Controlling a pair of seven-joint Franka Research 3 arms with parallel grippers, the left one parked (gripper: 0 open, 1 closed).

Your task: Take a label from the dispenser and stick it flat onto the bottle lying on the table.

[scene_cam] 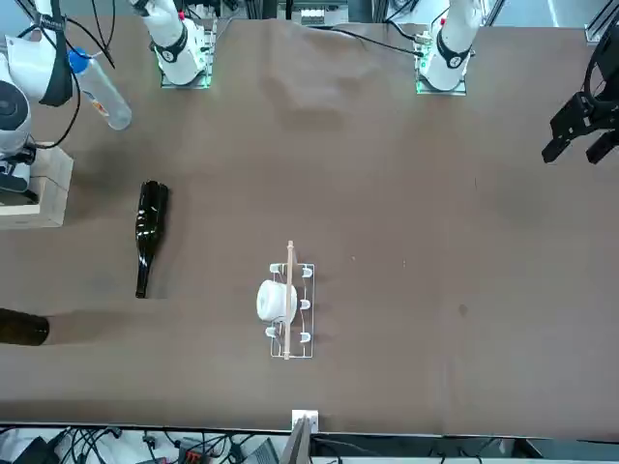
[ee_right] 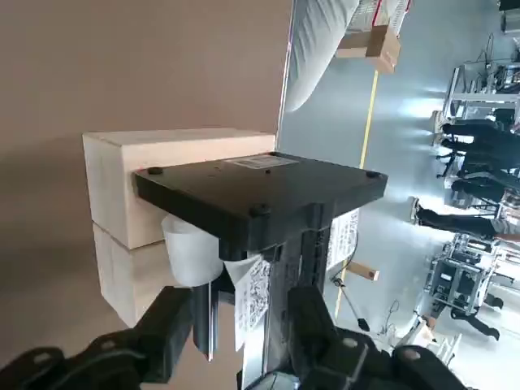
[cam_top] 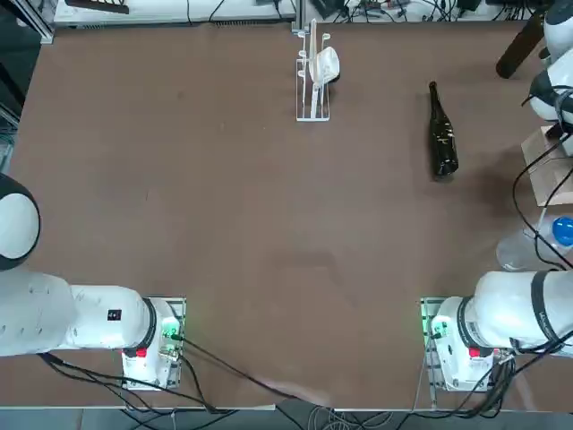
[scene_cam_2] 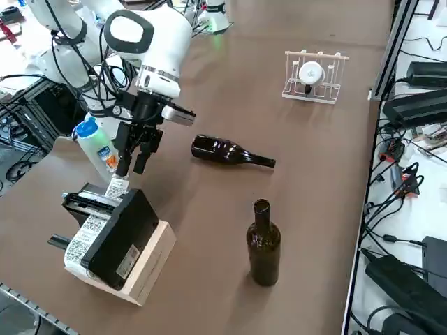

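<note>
black gripper fingers [ee_right: 175,325] filled the bottom of the wrist view, and between them hung the label [ee_right: 253,296], a white strip with dark code marks, still attached at the mouth of the label dispenser [ee_right: 260,195]. the fingers stood on either side of the strip with a wide gap showing, so they had not pinched it. the dispenser, a black box, sat on a pale wooden block [ee_right: 122,219].

in the right side view the right gripper [scene_cam_2: 133,164] pointed down at the lower left of the frame, its tips at the label [scene_cam_2: 117,187] that stuck up from the dispenser [scene_cam_2: 115,237]. a clear plastic bottle with a blue cap [scene_cam_2: 94,146] stood just behind the gripper.

the dark wine bottle [scene_cam_2: 227,151] lay on its side near the middle of that frame, neck toward the right, well apart from the gripper. a second brown bottle [scene_cam_2: 263,244] stood upright in the lower middle. a white wire rack [scene_cam_2: 314,77] holding a white roll sat at the upper right, on the brown table [scene_cam_2: 279,42].
</note>
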